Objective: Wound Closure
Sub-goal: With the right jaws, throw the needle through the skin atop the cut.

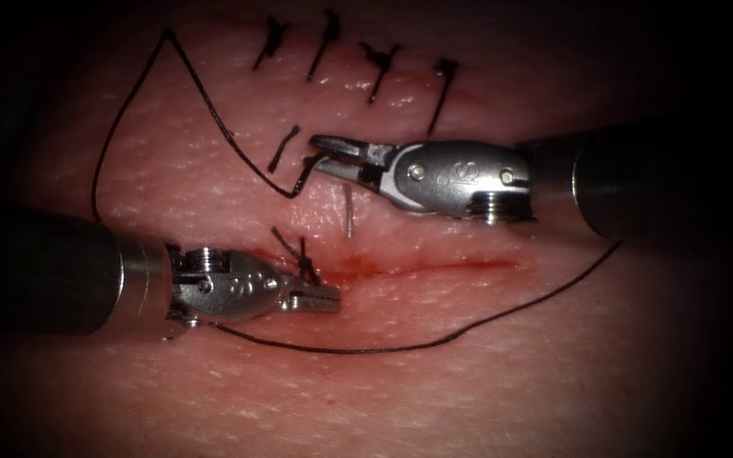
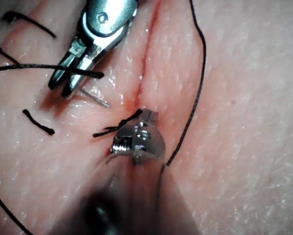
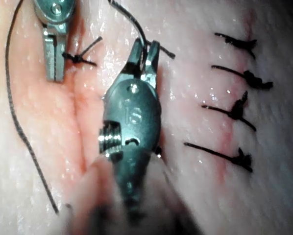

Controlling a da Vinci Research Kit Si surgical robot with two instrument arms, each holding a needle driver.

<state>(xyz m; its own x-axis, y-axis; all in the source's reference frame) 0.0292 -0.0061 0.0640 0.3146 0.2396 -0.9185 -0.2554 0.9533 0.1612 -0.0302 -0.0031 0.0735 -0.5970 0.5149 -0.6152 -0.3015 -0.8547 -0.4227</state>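
2 tools work over the tissue (image 1: 553,373). The right tool (image 1: 314,155) comes in from the right edge, and its jaws stand slightly parted around the thread (image 1: 214,110), the dark strand lying between them near their tips; the left wrist view shows the strand crossing between the 2 jaws (image 2: 63,85). I cannot tell for sure whether they pinch it. From those jaws the thread runs up and left to a sharp bend near the tissue's top left corner, then curves down toward the left tool's shaft. Just below the right tool's jaws the needle (image 1: 348,212) shows as a thin pale sliver standing in the tissue above the cut (image 1: 434,267), most of its curve hidden; neither tool holds it.

The left tool (image 1: 331,297) comes in from the left edge and lies low at the cut's left end, its jaws closed. They sit right beside a small knot (image 1: 303,259) with short dark ends, but whether they grip it or hold nothing I cannot tell. Red fluid (image 1: 358,270) stains the cut just right of these jaws. Another length of thread passes under the left tool and sweeps along the tissue below the cut, rising to the right beneath the right tool's shaft.

Near the tissue's top edge, 4 tied stitches (image 1: 379,68) stand in a row. 1 loose cut end (image 1: 283,148) lies left of the right tool's jaws.
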